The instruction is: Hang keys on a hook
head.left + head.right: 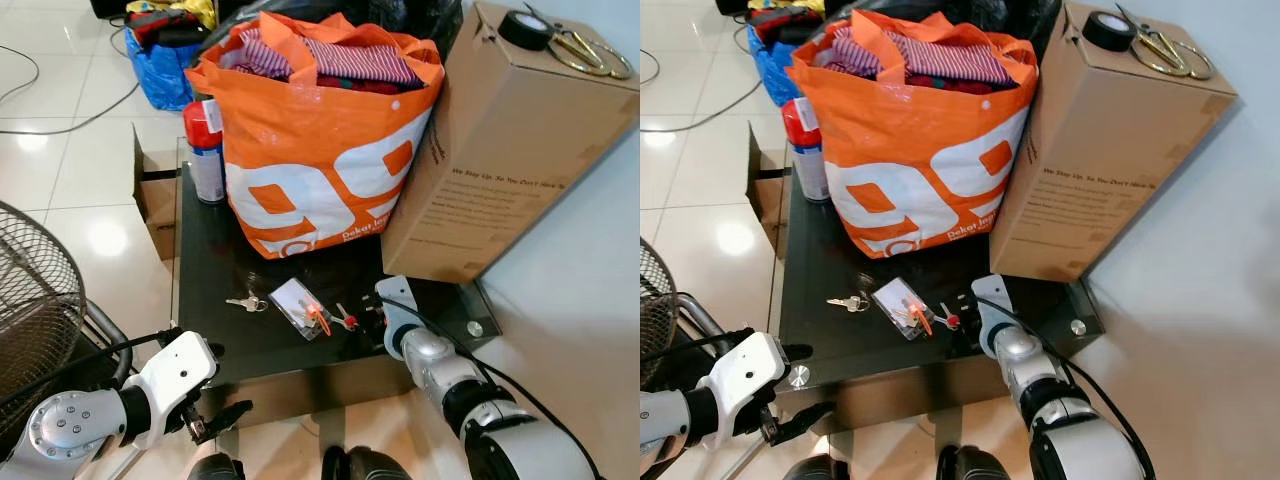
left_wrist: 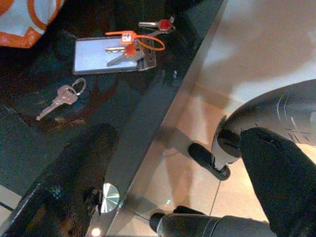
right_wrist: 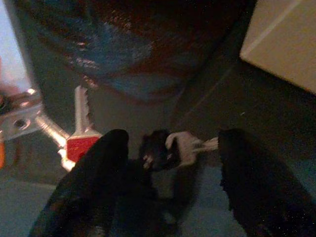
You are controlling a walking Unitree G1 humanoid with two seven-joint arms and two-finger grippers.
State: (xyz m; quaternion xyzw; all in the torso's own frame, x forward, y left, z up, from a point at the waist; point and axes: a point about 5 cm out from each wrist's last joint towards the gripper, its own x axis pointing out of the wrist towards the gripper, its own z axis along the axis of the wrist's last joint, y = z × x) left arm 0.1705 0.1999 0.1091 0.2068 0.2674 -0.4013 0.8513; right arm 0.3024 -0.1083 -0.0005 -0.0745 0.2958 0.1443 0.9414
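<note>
Dark glass worktop (image 1: 210, 290) occupies the centre of the head views, standing on pale glossy floor tiles. At its rear stand an orange shopping bag (image 1: 320, 150) stuffed with striped cloth, a red-capped spray can (image 1: 205, 150) to its left and a tall cardboard box (image 1: 500, 140) to its right; a tape roll (image 1: 524, 28) and scissors (image 1: 585, 50) lie on the box top. On the front of the worktop, lower centre of frame: a loose silver key on a ring, a clear tag holder (image 1: 297, 303) with keys and an orange tie, and a red-headed key (image 1: 346, 320) just beside it. The right hand (image 1: 378, 312) hovers low over the worktop beside the red-headed key; in its wrist view the fingers (image 3: 94, 192) are spread wide around a small dark fob with a pale ring (image 3: 170, 148), gripping nothing. The left hand (image 1: 215, 420) hangs below the worktop's front edge, lower left of frame; its fingers are apart. A wire fan guard (image 1: 35, 310) shows at far left.
</note>
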